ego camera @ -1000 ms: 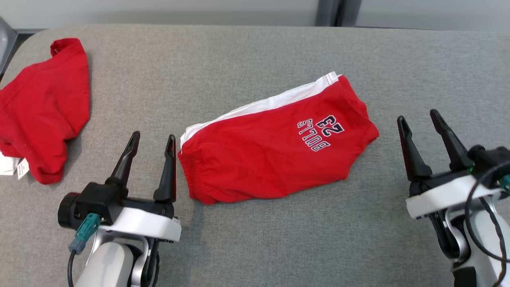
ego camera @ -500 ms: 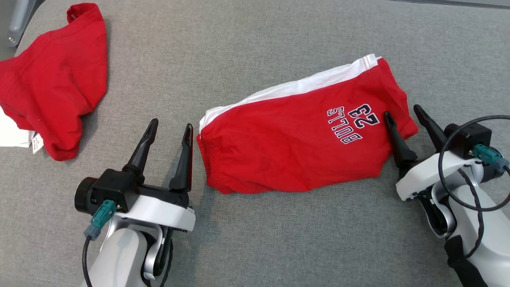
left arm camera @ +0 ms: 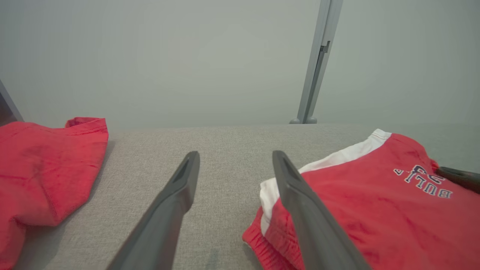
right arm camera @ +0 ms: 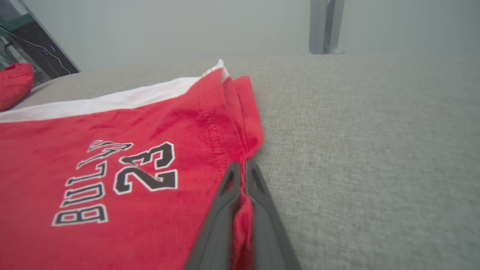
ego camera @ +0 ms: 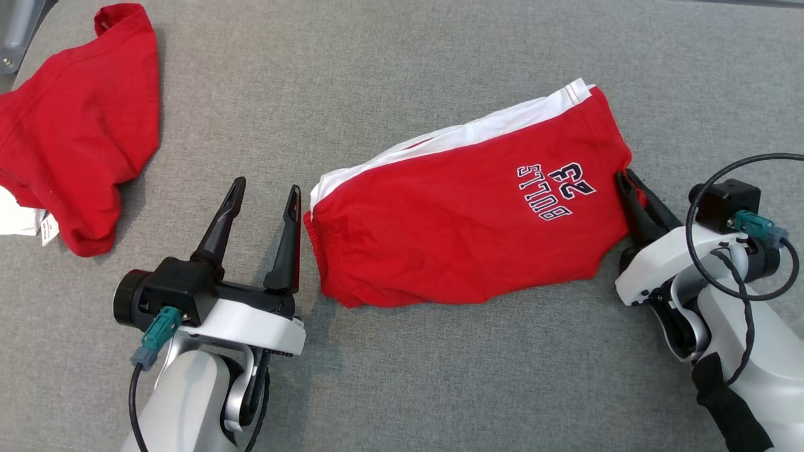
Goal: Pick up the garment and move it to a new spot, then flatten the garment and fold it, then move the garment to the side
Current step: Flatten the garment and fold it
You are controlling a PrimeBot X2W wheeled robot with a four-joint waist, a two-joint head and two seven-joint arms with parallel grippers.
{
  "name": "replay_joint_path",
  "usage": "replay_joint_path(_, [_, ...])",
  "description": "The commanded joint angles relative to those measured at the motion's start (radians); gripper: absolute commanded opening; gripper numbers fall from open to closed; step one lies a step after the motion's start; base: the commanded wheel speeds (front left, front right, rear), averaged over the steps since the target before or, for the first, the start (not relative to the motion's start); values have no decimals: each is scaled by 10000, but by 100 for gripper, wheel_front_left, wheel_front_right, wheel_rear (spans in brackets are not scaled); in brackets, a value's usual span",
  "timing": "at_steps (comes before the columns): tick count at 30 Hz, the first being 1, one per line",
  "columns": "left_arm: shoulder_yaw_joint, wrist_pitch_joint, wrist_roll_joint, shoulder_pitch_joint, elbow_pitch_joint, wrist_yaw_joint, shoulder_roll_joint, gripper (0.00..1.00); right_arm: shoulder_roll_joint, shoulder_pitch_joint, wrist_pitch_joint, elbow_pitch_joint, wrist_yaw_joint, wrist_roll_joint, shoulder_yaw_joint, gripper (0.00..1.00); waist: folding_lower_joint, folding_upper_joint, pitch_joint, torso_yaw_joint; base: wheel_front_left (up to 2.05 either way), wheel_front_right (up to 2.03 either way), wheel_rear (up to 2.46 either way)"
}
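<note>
The garment (ego camera: 75, 125), a red T-shirt with a white part and a small label (ego camera: 45, 229), lies crumpled at the far left, apart from both grippers; it also shows in the left wrist view (left arm camera: 45, 168). Red folded shorts (ego camera: 452, 226) with a white side stripe and a "BULLS 23" print lie in the middle. My right gripper (ego camera: 625, 177) is shut on the shorts' right edge, and red cloth is pinched between its fingers (right arm camera: 240, 167). Just left of the shorts' waistband (left arm camera: 375, 210), my left gripper (ego camera: 266, 186) stands open and holds nothing.
Everything lies on a grey fabric table (ego camera: 402, 376) with bare cloth in front and to the right. A grey post (left arm camera: 315, 75) stands behind the far edge before a pale wall. A dark metal part (ego camera: 16, 31) shows at the top left corner.
My right gripper has moved left to the shorts' right edge and closed on it. The head camera has shifted; the left gripper stays open beside the waistband.
</note>
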Motion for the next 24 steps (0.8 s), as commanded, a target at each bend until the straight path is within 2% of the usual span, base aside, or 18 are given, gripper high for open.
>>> replay_joint_path(1, [37,-57,19,-70,28,-35,19,100,14,237,24,216,2,146,111,0,0,0,-25,-25,0,0,0])
replay_joint_path(8, [115,-65,57,132,67,18,112,100,-71,954,-372,-261,2,807,327,0,0,0,-304,-215,0,0,0])
replay_joint_path(14, [187,-61,35,400,26,112,255,100,-39,2045,-593,-1166,2,1004,90,0,0,0,-624,-518,0,0,0])
replay_joint_path(24, [229,122,-61,802,-217,284,466,100,251,4249,-660,-2985,2,434,-1534,0,0,0,-1105,-955,0,0,0])
